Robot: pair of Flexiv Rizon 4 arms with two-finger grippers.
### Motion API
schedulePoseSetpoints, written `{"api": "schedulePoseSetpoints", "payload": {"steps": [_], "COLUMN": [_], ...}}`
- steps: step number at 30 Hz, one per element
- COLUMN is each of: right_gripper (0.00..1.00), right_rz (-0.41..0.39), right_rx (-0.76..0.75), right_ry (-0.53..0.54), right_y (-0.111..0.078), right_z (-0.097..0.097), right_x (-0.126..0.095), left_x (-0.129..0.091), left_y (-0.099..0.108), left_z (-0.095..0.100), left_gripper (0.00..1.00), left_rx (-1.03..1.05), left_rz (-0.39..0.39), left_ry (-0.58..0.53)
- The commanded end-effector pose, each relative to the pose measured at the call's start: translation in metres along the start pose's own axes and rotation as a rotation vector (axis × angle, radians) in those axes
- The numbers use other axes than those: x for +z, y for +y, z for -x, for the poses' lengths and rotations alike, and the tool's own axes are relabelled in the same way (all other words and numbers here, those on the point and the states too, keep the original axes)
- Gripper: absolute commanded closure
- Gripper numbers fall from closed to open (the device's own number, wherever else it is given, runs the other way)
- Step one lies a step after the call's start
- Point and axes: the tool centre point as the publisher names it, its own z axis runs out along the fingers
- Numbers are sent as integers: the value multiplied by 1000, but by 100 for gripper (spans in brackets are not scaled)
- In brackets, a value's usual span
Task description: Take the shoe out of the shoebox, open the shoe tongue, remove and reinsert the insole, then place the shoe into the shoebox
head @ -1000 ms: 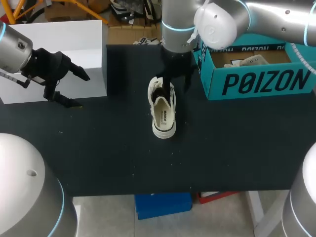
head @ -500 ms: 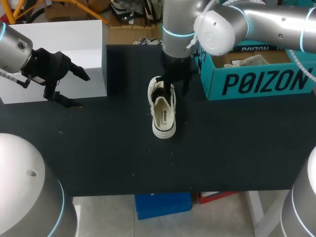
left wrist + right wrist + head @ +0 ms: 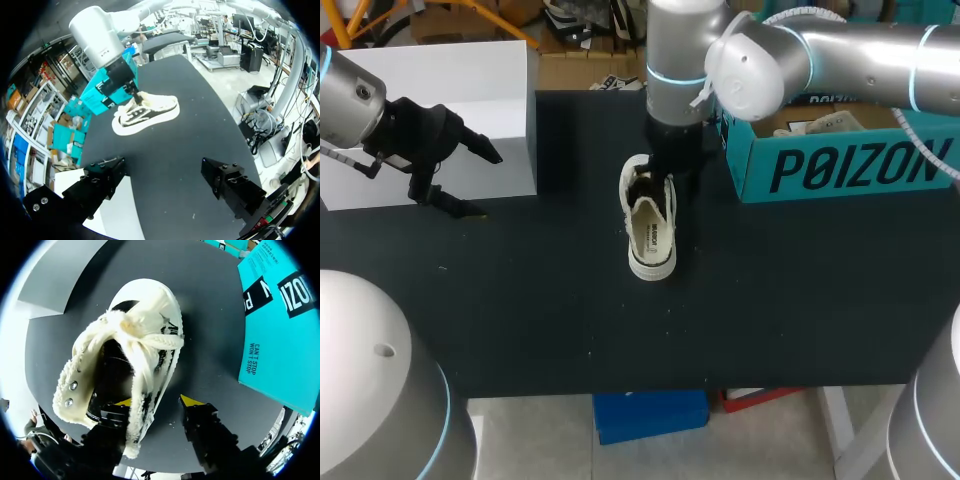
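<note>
1. Head view: found the cream fleece-lined lace-up shoe (image 3: 651, 230) lying on the black tabletop (image 3: 570, 300), outside the teal cardboard shoebox (image 3: 850, 165) and just beside it, with the right gripper (image 3: 665, 172) down over its laced part.
2. Left wrist view: saw the left gripper (image 3: 165, 182) spread wide and empty, well apart from the shoe; judged it free to steady the shoe.
3. Right wrist view: saw the fingers parted, straddling one side wall without pinching it, with the fluffy tongue (image 3: 136, 331) just ahead; judged it wiser to catch the tongue alone and peel it gently.

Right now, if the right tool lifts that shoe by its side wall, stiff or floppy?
Likely floppy up top: the shoe has a fleecy upper with its tongue splayed open. The flat white sole probably keeps it from rolling.
</note>
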Motion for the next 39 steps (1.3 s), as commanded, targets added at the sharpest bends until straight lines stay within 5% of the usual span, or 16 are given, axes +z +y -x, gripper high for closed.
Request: {"api": "schedulePoseSetpoints", "payload": {"steps": [1, 4, 5, 6, 39], "right_gripper": [53, 54, 61, 100, 100], "right_rz": [-7, -5, -5, -7, -9], "right_rx": [8, 12, 11, 13, 15], "right_ry": [8, 2, 2, 3, 24], "right_y": [0, 0, 1, 1, 1], "right_z": [-5, -5, -5, -5, -5], "right_x": [14, 13, 13, 13, 14], "left_x": [0, 0, 0, 0, 0], "left_y": [0, 0, 0, 0, 0], "left_z": [-1, -1, -1, -1, -1], "left_gripper": [0, 0, 0, 0, 0], "left_rx": [2, 2, 2, 2, 2], "left_rz": [2, 2, 2, 2, 2], "left_ry": [-5, -5, -5, -5, -5]}}
